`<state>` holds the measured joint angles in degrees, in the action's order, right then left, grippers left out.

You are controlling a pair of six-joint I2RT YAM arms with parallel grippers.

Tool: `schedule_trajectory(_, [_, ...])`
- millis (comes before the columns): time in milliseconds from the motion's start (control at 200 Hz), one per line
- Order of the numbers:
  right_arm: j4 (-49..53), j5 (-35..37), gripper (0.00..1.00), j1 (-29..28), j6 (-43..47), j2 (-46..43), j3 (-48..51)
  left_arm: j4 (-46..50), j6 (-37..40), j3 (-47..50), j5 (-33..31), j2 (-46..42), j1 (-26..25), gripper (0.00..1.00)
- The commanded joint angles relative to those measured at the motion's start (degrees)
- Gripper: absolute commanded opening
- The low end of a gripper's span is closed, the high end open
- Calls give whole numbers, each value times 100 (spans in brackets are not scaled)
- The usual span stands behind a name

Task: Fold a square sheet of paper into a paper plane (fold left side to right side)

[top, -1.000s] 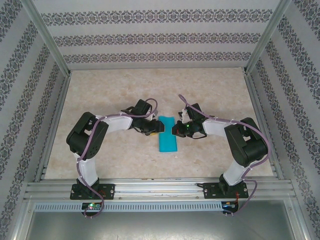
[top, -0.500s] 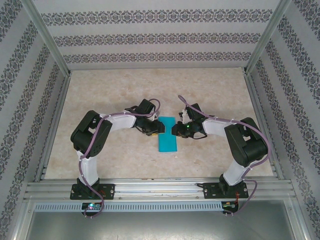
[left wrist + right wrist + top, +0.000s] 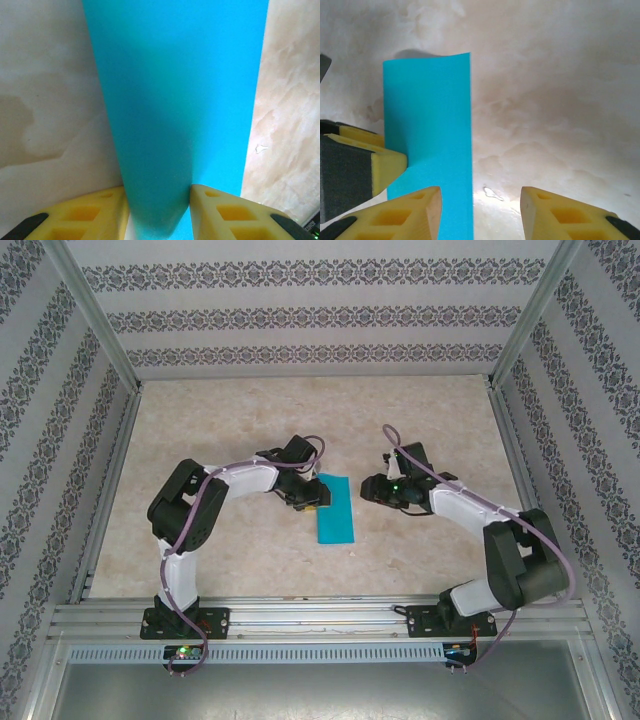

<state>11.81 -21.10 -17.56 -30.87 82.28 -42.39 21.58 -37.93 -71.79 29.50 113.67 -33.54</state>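
Now | narrow turquoise paper (image 3: 336, 510) | left end effector (image 3: 157, 202) pinches it | right end effector (image 3: 480, 202) released

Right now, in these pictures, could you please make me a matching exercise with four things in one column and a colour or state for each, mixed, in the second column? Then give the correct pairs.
Column one:
1. left tool
2. right tool
3. paper
4. table

Column two:
A. beige, marbled surface
B. turquoise, long and narrow
C. open, holding nothing
D. the paper runs between its fingers

Pairs: 1-D, 2-C, 3-B, 4-A
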Motion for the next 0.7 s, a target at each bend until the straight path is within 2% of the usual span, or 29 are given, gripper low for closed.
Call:
schedule_trajectory(0, [163, 212, 46, 124, 98, -225, 182, 435, 36, -64, -329, 510, -312, 38])
schedule_trajectory(250, [173, 152, 47, 249, 123, -401, 310, 853, 58, -375, -669, 712, -425, 37])
schedule_trajectory(694, [160, 45, 47, 262, 142, -367, 319, 857, -3, -529, -606, 915, -478, 38])
